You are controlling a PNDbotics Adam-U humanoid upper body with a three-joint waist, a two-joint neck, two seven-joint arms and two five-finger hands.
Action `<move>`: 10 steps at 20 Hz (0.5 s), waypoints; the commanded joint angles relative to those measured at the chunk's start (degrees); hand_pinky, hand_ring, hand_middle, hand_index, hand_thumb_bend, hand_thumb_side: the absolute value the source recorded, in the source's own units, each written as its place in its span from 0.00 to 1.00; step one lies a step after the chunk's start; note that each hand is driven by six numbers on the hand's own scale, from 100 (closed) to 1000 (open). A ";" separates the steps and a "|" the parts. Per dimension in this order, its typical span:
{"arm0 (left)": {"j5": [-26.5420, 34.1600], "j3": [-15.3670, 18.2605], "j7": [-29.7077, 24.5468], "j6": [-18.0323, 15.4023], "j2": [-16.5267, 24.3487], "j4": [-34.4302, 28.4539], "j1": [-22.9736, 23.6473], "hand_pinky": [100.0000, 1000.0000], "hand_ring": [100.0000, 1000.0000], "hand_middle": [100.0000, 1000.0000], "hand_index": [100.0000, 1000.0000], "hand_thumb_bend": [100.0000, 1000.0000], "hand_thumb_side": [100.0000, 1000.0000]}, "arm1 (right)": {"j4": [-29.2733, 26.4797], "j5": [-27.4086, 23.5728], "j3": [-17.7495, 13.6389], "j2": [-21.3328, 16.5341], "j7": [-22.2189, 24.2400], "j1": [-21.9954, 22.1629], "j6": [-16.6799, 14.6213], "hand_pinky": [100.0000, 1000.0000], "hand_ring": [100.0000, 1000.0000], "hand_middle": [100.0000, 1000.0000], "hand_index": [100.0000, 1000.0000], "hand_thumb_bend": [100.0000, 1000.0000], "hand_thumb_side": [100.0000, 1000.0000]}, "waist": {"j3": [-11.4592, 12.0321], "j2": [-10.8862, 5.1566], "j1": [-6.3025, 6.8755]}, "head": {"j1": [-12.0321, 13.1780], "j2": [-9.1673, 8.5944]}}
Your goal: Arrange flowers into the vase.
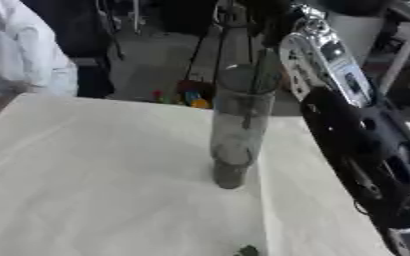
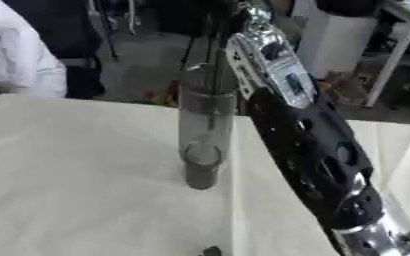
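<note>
Far left, at the counter's back edge: a person's white sleeve [image 1: 20,50], touching nothing of the task. Across the whole foreground: the pale counter [image 1: 95,175], a fold or seam running down it just right of centre. Near the middle, upright on that surface: the tall clear glass vase [image 1: 239,125], dark at its base, with thin dark stems [image 2: 215,55] rising out of its mouth. Immediately right, close beside the glass: the right arm [image 1: 366,140], black and silver, slanting up from the lower right corner to above the rim. Right hand hidden at the top edge; state of its fingers impossible to tell.
</note>
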 commanded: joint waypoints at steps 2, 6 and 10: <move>0.16 -0.06 -0.08 0.03 0.17 -1.00 -1.04 0.89 1.00 0.90 1.00 0.08 1.00 | -0.25 0.67 -0.61 -0.63 0.29 -0.84 0.13 0.00 0.06 0.00 0.00 0.36 0.03 | 0.13 -0.99 0.65 | -0.03 -0.48; 0.19 -0.17 -0.27 0.12 0.00 -1.00 -1.22 0.89 1.00 0.90 1.00 0.08 1.00 | -0.30 0.46 -0.69 -0.47 0.54 -0.72 0.18 0.24 0.27 0.00 0.00 0.36 0.04 | 0.11 -0.90 0.67 | -0.04 -0.53; 0.24 -0.17 -0.34 0.11 -0.16 -1.00 -1.39 0.89 1.00 0.90 1.00 0.07 1.00 | -0.29 -0.07 -0.72 -0.40 0.15 -0.56 0.06 0.39 0.34 0.00 0.00 0.36 0.07 | 0.10 -0.81 0.73 | 0.04 -0.65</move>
